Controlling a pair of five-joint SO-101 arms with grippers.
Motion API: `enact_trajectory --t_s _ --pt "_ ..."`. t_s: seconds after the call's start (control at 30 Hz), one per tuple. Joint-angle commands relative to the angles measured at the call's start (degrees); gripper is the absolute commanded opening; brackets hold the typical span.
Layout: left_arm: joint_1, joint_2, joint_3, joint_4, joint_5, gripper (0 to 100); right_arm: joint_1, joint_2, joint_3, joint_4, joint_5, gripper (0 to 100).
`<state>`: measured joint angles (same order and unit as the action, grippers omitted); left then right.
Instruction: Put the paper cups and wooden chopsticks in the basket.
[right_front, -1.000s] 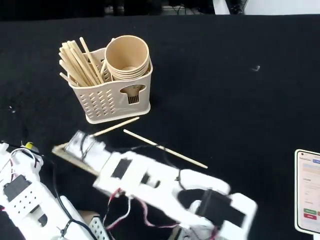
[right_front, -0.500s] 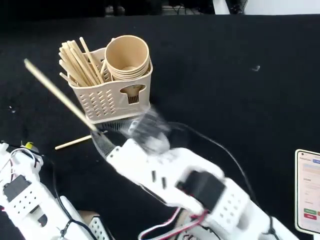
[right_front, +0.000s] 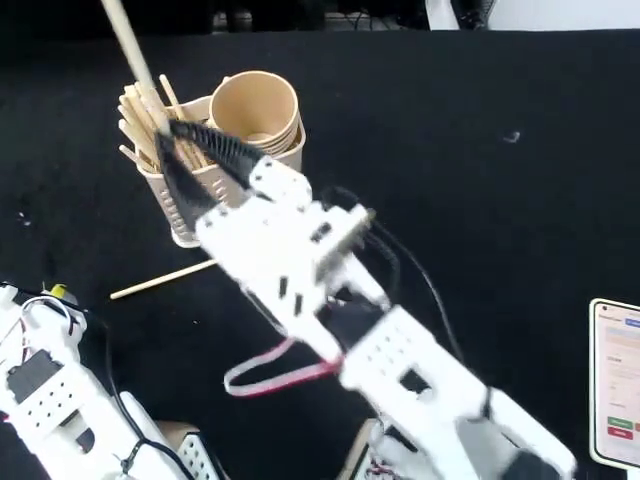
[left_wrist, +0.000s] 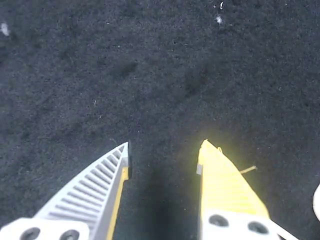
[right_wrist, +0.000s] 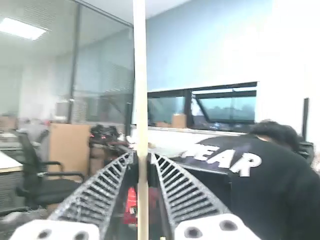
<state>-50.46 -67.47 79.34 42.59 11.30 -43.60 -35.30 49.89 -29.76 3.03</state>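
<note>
Right gripper (right_front: 166, 135) pinches chopstick (right_front: 128, 40) upright above basket (right_front: 208, 178), upper left of high view; best lower tip among standing sticks (right_front: 140, 112) before release, clear of cups (right_front: 255, 105). Spare chopstick (right_front: 160, 281) on tabletop (right_front: 480, 200), lower left. Left gripper (left_wrist: 162, 150) wide, empty

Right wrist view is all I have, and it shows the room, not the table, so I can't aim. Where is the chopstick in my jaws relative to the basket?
Observer: The held chopstick stands tilted over the basket, at the chopstick bundle beside the paper cups.
Operator: Anything left outside the basket?
Observer: Yes, one loose chopstick lies on the black cloth in front of the basket.
</note>
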Motion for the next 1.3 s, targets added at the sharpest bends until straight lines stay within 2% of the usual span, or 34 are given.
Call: enact_trajectory --t_s 0.0,0.33,0.4,0.57,0.67,0.8,0.97,1.07,1.17,1.27 --pt "-0.13 -0.26 -1.71 -0.70 0.44 23 2.46 10.51 -7.25 -3.69 0.44 1.1" --pt "-0.13 -0.26 -1.71 -0.53 0.44 23 3.69 30.81 -17.45 -3.34 0.44 1.4" --pt "-0.13 -0.26 -1.71 -0.53 0.44 23 3.78 31.25 -17.10 -2.20 0.44 2.5" --pt "-0.13 -0.26 -1.71 -0.62 0.44 23 3.69 27.91 -16.92 8.09 -1.32 17.4" --pt "-0.13 -0.26 -1.71 -0.70 0.44 23 3.87 22.46 -16.92 13.63 -3.16 16.5" --pt "-0.13 -0.26 -1.71 -0.70 0.44 23 5.27 10.07 -16.84 30.15 -3.43 14.6" --pt "-0.04 -0.26 -1.71 -0.62 0.44 23 5.98 -9.36 -16.92 69.80 -3.16 14.5" --pt "-0.04 -0.26 -1.71 -0.70 0.44 23 7.12 -17.45 -14.90 86.42 -3.16 14.5" --pt "-0.04 -0.26 -1.71 -0.70 0.44 23 10.29 -20.53 -8.48 94.59 -1.67 14.5" --pt "-0.04 -0.26 -1.71 -0.70 0.44 23 14.68 -19.38 1.27 93.36 6.51 14.5"
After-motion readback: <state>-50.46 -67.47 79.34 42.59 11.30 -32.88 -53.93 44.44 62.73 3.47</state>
